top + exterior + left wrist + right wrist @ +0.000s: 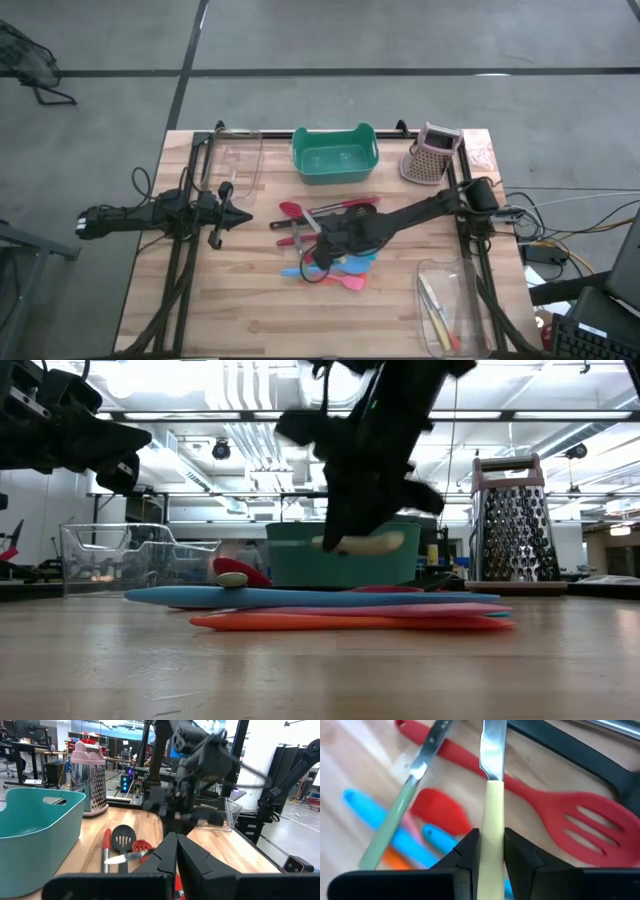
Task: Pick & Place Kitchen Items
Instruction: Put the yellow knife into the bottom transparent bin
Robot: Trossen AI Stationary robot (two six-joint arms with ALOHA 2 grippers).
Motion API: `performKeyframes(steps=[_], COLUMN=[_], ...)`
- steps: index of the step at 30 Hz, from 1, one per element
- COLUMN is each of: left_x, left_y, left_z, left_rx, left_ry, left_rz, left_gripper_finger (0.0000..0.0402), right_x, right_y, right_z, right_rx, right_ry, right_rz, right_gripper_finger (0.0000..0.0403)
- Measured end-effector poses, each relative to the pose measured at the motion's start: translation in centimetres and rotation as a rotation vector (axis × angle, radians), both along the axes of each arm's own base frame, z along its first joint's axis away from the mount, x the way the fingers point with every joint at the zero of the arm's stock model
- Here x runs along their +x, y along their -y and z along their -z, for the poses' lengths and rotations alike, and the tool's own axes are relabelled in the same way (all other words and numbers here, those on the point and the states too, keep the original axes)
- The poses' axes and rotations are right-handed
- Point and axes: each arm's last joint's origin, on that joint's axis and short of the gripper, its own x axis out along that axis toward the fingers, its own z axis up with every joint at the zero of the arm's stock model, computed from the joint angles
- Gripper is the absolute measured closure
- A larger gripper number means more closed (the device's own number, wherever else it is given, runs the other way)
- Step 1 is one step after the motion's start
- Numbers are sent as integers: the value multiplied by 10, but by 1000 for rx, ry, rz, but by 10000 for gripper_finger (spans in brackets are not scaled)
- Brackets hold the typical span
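High view: the right gripper [322, 247] sits at the frame's centre over a cluster of kitchen items [330, 240] on the table [250, 310], its arm running in from the right. The left gripper [238, 217] waits at centre left, jaws pressed together, nothing in them. Above the cluster stands one teal tub [335, 153], with one pinkish grater [432, 155] at upper right. Two clear containers show, one [235, 160] at upper left and one [450, 305] at lower right (a few pale-handled pieces lie in the latter).

Low view: the right gripper's jaws [no point] hang at centre, clamped on a cream-handled knife [365, 543] held level, clear of the table. Below it three long silicone pieces lie stacked: one blue spatula [310, 597], one pink [440, 608], one orange [350, 622].

Left wrist view: the closed fingers [167, 860] meet at bottom centre. Beyond them lie one black slotted spoon [123, 839] and one red-handled utensil [107, 845].

Right wrist view: the two fingers [467, 852] squeeze the knife's cream handle at bottom centre, blade pointing to the frame's top. Beneath lie one red slotted spoon [560, 802], one green-handled knife [395, 820] and one small red spatula [440, 810].
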Motion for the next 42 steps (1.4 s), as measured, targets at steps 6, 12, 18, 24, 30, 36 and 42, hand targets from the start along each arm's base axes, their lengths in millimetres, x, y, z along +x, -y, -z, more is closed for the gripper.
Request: performKeyframes(steps=[6,12,18,24,30,36,42], left_x=[0,0,0,0,0,0,0], left_y=[0,0,0,0,0,0,0], left_z=[0,0,0,0,0,0,0], left_rx=[0,0,0,0,0,0,0], left_ry=[0,0,0,0,0,0,1], left_rz=[0,0,0,0,0,0,1], left_gripper_finger=[387,387,387,387,387,387,387], right_x=[-25,-68,-117,-172,-218,-251,-266], right_y=[-18,-42,-71,-97,-129,-156,-179], right_z=[-31,-67,-98,-118,-123,-112,-91], right_rx=[-11,-35,-26,31,103,114,82], right_ry=[-25,-95,-108,-124,-114,-118,-162], right_rz=[-61,-149,-225,-95,8,120,150], right_gripper_finger=[337,336,337,338,338,337,337])
